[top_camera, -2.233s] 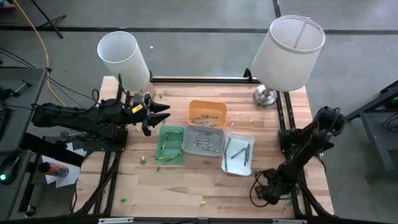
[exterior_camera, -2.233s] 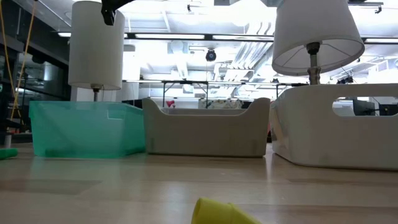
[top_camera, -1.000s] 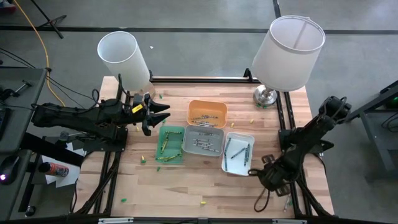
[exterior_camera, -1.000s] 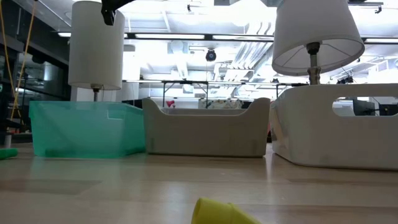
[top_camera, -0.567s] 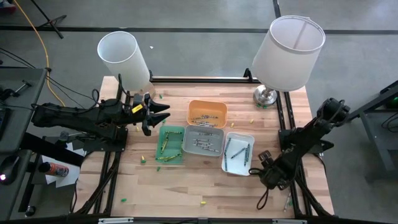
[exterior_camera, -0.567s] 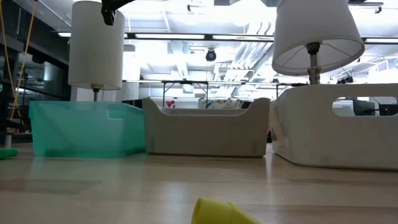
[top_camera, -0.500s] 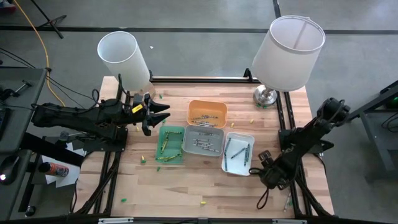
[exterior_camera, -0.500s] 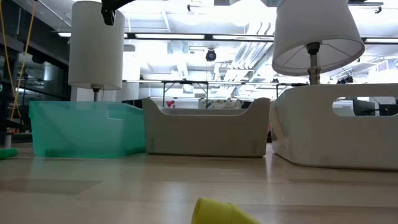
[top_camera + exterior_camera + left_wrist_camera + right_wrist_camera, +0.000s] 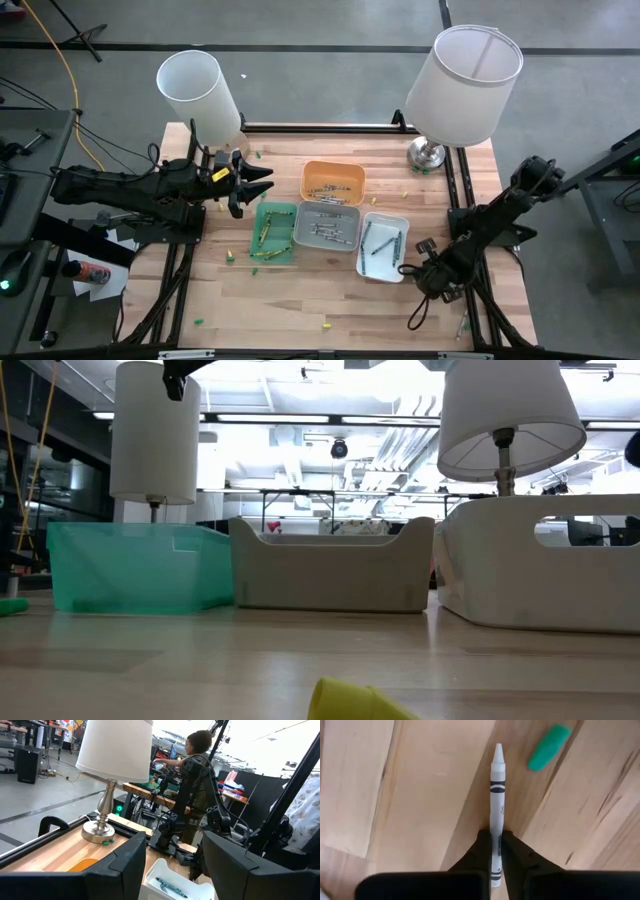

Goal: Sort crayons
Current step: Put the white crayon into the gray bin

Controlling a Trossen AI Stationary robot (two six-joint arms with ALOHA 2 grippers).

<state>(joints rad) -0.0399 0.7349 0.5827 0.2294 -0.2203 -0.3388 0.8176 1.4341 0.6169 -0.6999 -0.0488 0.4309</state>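
The right gripper (image 9: 495, 851) pinches a white crayon (image 9: 497, 810) between its dark fingers (image 9: 481, 851), low over the wooden table (image 9: 300, 300) near its right front edge, just beside the white tray (image 9: 384, 246). A green crayon piece (image 9: 548, 747) lies nearby on the boards. The left gripper (image 9: 262, 181) hangs above the green tray (image 9: 273, 231), fingers spread. Other crayons appear to lie sorted in the orange tray (image 9: 334, 181) and grey tray (image 9: 327, 226).

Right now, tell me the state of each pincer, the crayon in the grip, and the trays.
Right pincer: shut on the white crayon.
White crayon: gripped at one end, tip pointing away.
Left pincer: open, empty, above the table's left side.
Green tray: holds crayons.
Grey tray: holds crayons.
White tray: holds dark crayons.
Orange tray: holds crayons.
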